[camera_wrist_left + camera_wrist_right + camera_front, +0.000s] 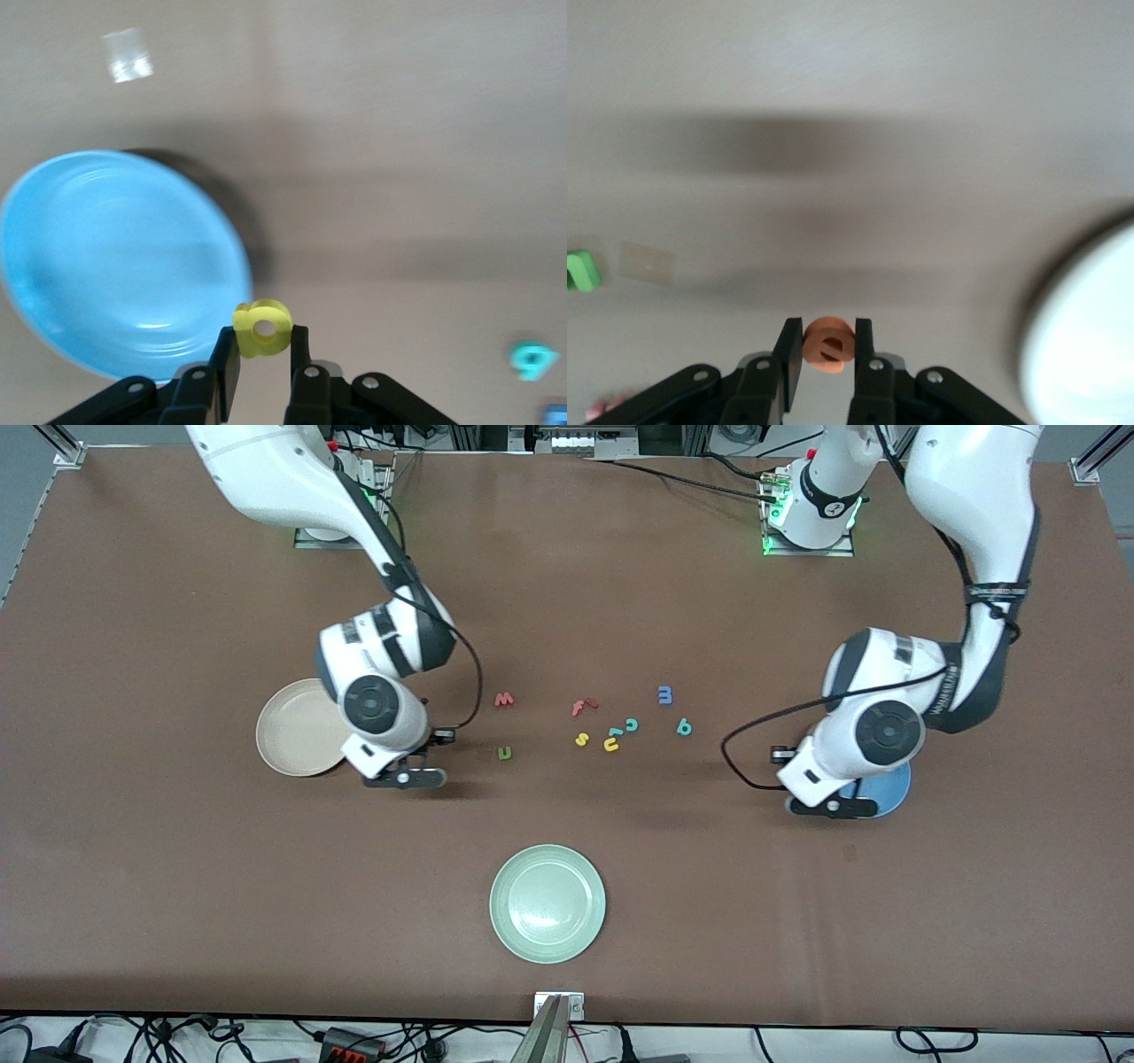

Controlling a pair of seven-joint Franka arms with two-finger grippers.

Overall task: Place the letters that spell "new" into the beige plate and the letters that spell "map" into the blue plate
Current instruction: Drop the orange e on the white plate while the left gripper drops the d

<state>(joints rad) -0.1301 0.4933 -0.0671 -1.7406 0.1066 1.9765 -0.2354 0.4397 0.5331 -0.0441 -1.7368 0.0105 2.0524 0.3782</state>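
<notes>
Yellow "a" (262, 328) pinched in left gripper (263, 365) just beside the blue plate (115, 257) rim, orange "e" (829, 344) pinched in right gripper (828, 365) near the beige plate (297, 731): centre each over its plate, lower, then release.

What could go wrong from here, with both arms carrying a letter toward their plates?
The left gripper pinches only the lower part of the yellow "a", beside the blue plate, not over it; an early release lands it on the table. The right gripper holds the small orange "e" by a thin grip and it could slip out short of the beige plate.
</notes>
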